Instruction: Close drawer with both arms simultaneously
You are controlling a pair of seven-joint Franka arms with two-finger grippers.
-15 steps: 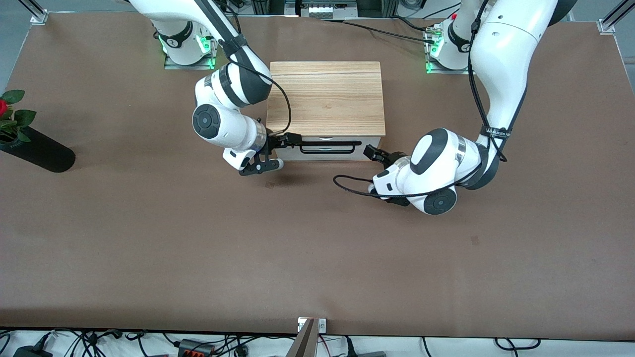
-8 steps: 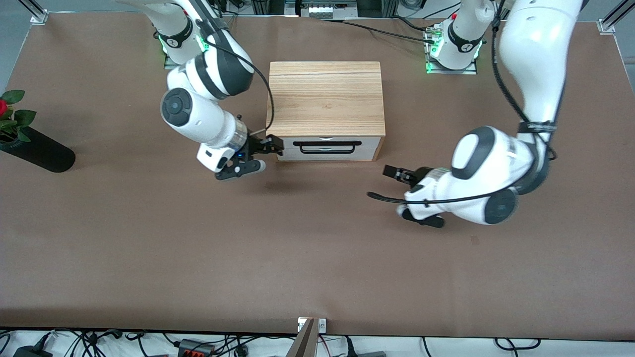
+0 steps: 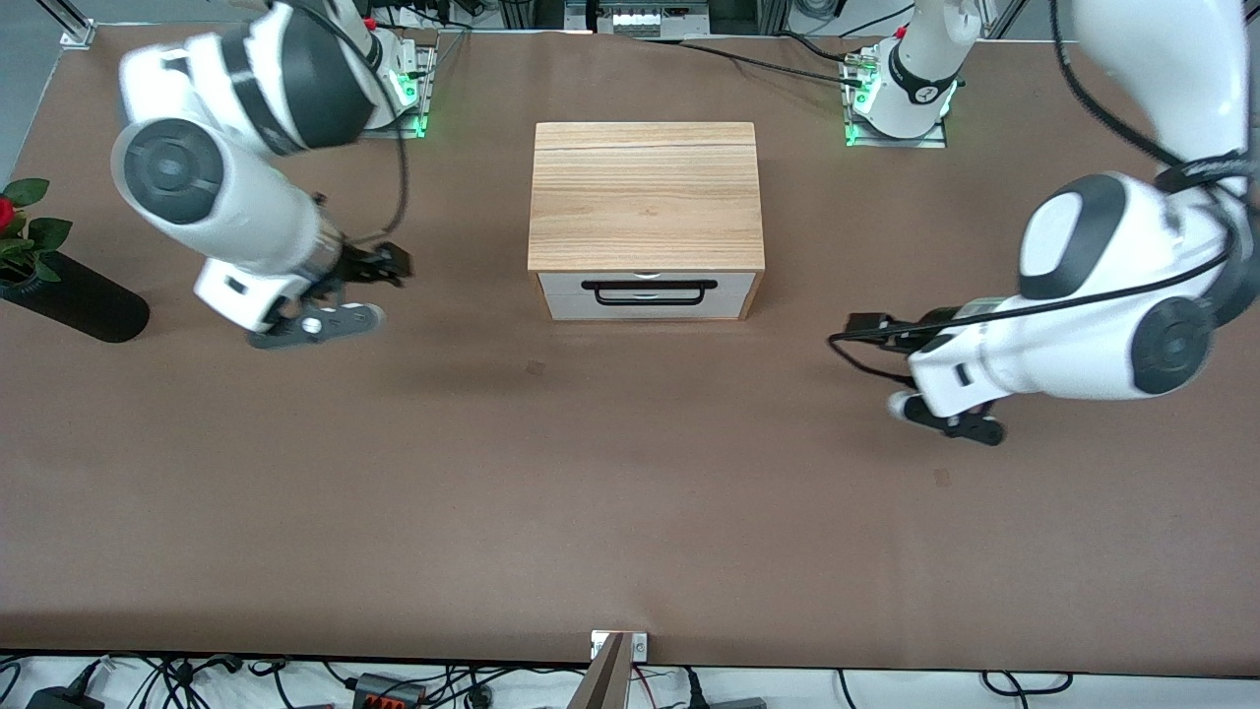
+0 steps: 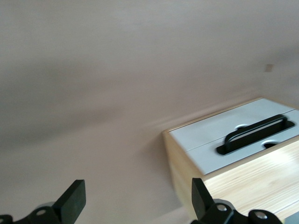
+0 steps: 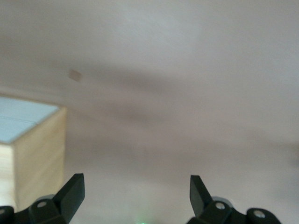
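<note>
The light-wood cabinet (image 3: pixel 647 192) stands mid-table, between the two arm bases. Its drawer (image 3: pixel 645 300) sits flush in the cabinet, white front panel and black bar handle (image 3: pixel 648 291) facing the front camera. My right gripper (image 3: pixel 392 264) is open and empty over the bare table, well clear of the cabinet toward the right arm's end. My left gripper (image 3: pixel 864 325) is open and empty over the table toward the left arm's end. The left wrist view shows the white front (image 4: pixel 219 135), the handle (image 4: pixel 256 134) and my open left gripper (image 4: pixel 138 198). The right wrist view shows the cabinet's side (image 5: pixel 39 149) and my open right gripper (image 5: pixel 137 193).
A black vase (image 3: pixel 79 300) holding a red rose (image 3: pixel 5 212) lies at the table's edge at the right arm's end. The brown table top (image 3: pixel 630 473) stretches wide toward the front camera. Cables and a clamp (image 3: pixel 618 650) sit along that edge.
Both grippers have drawn away from the drawer front, each toward its own end of the table, and both arms have lifted. The drawer stays shut in the cabinet.
</note>
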